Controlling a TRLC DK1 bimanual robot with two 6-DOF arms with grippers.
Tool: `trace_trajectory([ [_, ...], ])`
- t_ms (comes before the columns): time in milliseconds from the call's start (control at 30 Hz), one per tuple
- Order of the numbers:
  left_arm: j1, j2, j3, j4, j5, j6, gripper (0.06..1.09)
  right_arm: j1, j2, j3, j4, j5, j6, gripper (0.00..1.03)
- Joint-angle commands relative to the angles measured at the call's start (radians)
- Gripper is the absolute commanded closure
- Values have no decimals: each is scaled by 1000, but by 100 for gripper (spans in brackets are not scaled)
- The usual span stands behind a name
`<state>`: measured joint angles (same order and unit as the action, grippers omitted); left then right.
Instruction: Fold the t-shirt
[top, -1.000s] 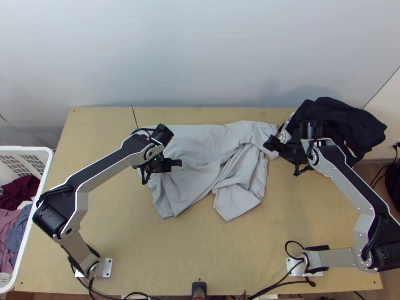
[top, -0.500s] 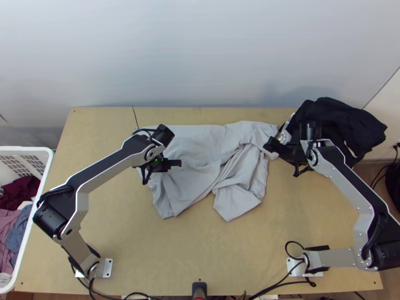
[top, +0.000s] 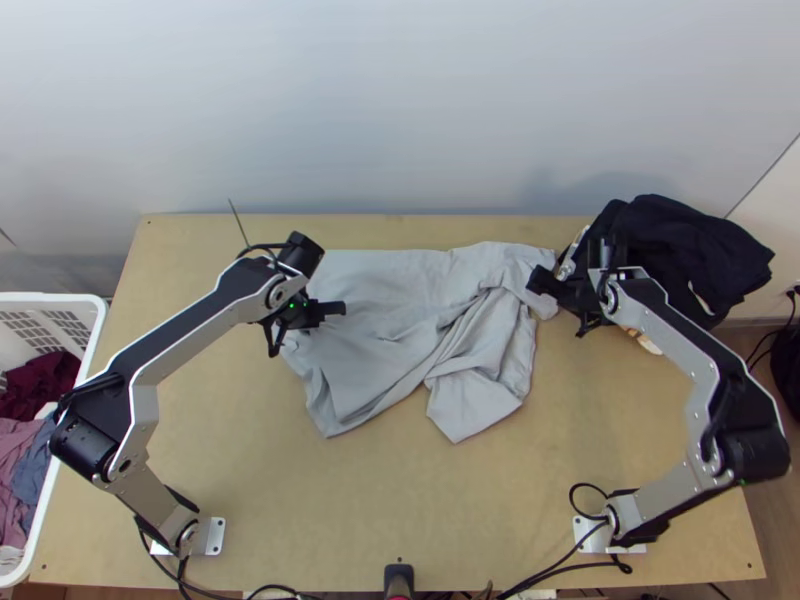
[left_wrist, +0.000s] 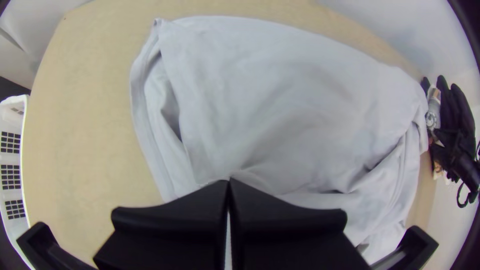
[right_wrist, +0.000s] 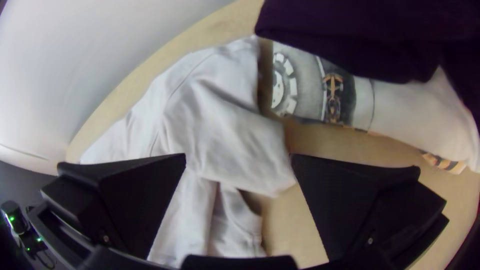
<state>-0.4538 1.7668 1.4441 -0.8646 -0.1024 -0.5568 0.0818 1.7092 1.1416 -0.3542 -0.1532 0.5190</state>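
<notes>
Top view: t-shirt (top: 400, 285) lies rumpled mid-frame. Left gripper (top: 340, 309), fingers together, is over its left part; right gripper (top: 536, 280) spans wide at its upper-right corner, presumably to grasp and straighten it.

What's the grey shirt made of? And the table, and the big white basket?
The shirt looks like soft, matte cloth, maybe cotton, because it crumples into folds. The table seems to be smooth, pale wood or wood board: it's flat and tan. The basket is probably hard plastic, with neat little holes.
</notes>
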Motion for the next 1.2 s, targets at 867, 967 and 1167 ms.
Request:
trace_trajectory([
  [867, 69, -33, 38, 7, 0, 15, 104, 42, 35, 50, 61, 87, -77, 100],
  [967, 107, -63, 71, 7, -2, 14, 104, 32, -16, 96, 26, 96, -76, 100],
  [1167, 190, -125, 170, 7, -26, 23, 104, 7, -100, 254, -104, 96, -60, 100],
])
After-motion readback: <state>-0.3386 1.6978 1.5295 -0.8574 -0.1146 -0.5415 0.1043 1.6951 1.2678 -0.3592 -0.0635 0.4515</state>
